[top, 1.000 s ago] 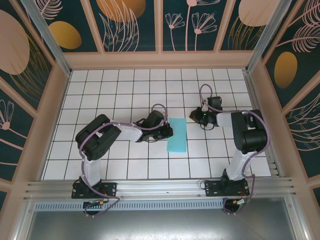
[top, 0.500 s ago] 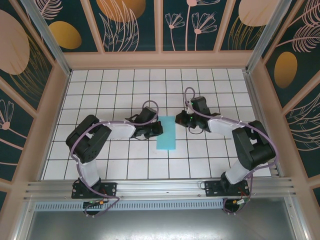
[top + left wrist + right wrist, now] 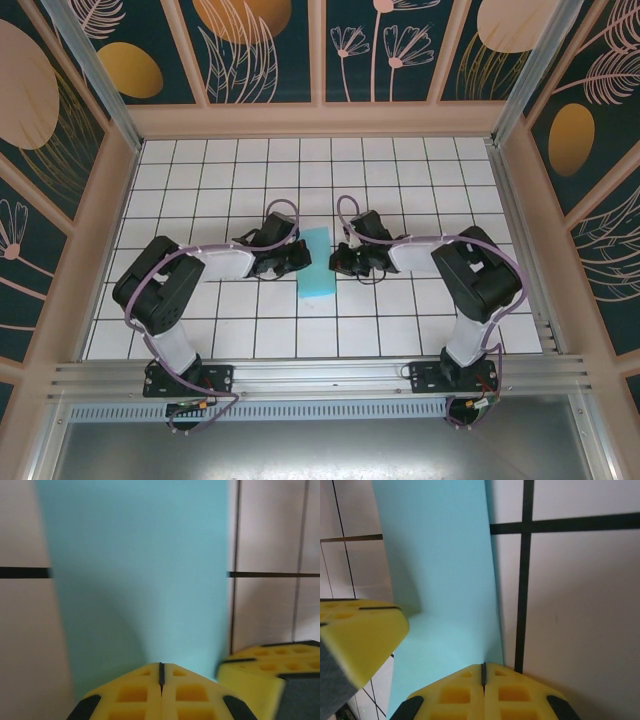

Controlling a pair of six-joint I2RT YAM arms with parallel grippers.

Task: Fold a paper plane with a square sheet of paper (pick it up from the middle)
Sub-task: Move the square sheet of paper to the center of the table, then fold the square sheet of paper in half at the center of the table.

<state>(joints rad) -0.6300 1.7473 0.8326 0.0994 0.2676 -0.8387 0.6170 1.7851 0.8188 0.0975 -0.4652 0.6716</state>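
Top view: we see light-blue sheet of paper [image 3: 316, 264] near centre of tiled table [image 3: 200, 180]. It looks like a narrow strip, seemingly doubled over. Left gripper [image 3: 299, 258] and right gripper [image 3: 338, 263] flank it at its long sides.

Left wrist view: yellow fingers [image 3: 135, 695] pressed together, over sheet's middle; other arm's finger just beside.

Right wrist view: fingers [image 3: 515, 696] likewise closed tight, over the paper.

Our judgement: fold being set. Keep both grippers level, move arms together and hold edges aligned. No tugging apart, since thin paper may skew or tear.
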